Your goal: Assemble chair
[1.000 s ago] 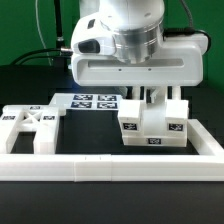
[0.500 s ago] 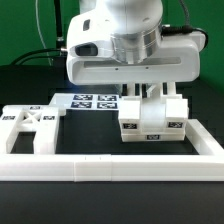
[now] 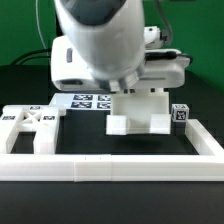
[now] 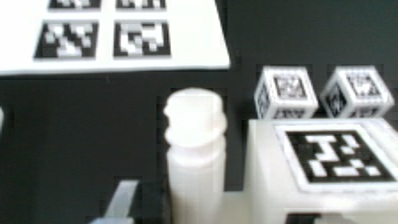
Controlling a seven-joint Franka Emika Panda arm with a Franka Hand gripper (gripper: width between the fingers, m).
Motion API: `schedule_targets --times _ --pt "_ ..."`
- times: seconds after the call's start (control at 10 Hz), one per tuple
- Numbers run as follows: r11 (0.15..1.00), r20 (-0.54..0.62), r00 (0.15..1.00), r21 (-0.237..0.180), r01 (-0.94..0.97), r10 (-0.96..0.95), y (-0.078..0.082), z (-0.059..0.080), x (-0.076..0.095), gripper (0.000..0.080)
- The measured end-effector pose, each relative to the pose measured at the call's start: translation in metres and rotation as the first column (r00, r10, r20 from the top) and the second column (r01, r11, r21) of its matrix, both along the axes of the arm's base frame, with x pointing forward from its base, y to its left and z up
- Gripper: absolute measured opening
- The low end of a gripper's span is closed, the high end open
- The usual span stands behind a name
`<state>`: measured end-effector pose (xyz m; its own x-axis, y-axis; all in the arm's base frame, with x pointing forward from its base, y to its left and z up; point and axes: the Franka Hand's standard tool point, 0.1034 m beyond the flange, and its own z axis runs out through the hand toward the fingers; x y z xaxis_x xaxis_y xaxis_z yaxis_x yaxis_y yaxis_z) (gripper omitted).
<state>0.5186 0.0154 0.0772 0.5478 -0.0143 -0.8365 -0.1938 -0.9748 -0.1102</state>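
In the wrist view my gripper (image 4: 178, 198) is shut on a white chair leg (image 4: 192, 135) with a rounded end, which stands out from between the fingers (image 4: 128, 200). Right beside the leg is a white chair block with a large tag (image 4: 334, 155), and two small tagged blocks (image 4: 288, 92) sit just past it. In the exterior view the blurred arm covers the gripper. Below the arm shows the white block assembly (image 3: 140, 115), with a tagged block (image 3: 180, 113) on its right. The X-braced panel (image 3: 30, 125) lies at the exterior view's left.
The marker board (image 3: 92, 101) (image 4: 107, 35) lies flat behind the parts. A long white border rail (image 3: 110, 166) runs along the front and turns back at the exterior view's right (image 3: 205, 135). Black cables hang behind the arm.
The arm's wrist has turned and swung toward the exterior view's left, blurred in motion. The block assembly's front tags no longer show, and the tagged block on the right now stands uncovered.
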Motion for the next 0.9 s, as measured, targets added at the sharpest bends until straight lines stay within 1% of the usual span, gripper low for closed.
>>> schedule_targets --times 0.1,0.2,0.3,0.4,0.5,0.6,0.7,0.8,0.9 --pt "1.000 -0.143 0.990 0.024 -0.003 0.007 -0.011 0.001 -0.009 0.0245" --pt "1.000 -0.181 0.983 0.017 -0.007 0.010 -0.015 -0.006 -0.005 0.0245" --pt "1.000 -0.217 0.976 0.025 -0.015 0.020 -0.016 -0.002 -0.011 0.0245" --pt "1.000 -0.261 0.965 0.021 -0.003 0.009 -0.016 0.003 -0.022 0.0245" --pt "1.000 -0.252 0.968 0.013 0.002 0.002 -0.019 -0.007 -0.021 0.0245" --pt "1.000 -0.242 0.970 0.011 0.002 0.000 -0.020 -0.010 -0.020 0.0404" --pt "1.000 -0.245 0.970 0.010 0.003 -0.001 -0.020 -0.011 -0.020 0.0404" --pt "1.000 -0.241 0.970 0.009 0.004 -0.002 -0.021 -0.012 -0.020 0.0572" --pt "1.000 -0.239 0.971 0.008 0.007 -0.004 -0.022 -0.012 -0.019 0.0572"
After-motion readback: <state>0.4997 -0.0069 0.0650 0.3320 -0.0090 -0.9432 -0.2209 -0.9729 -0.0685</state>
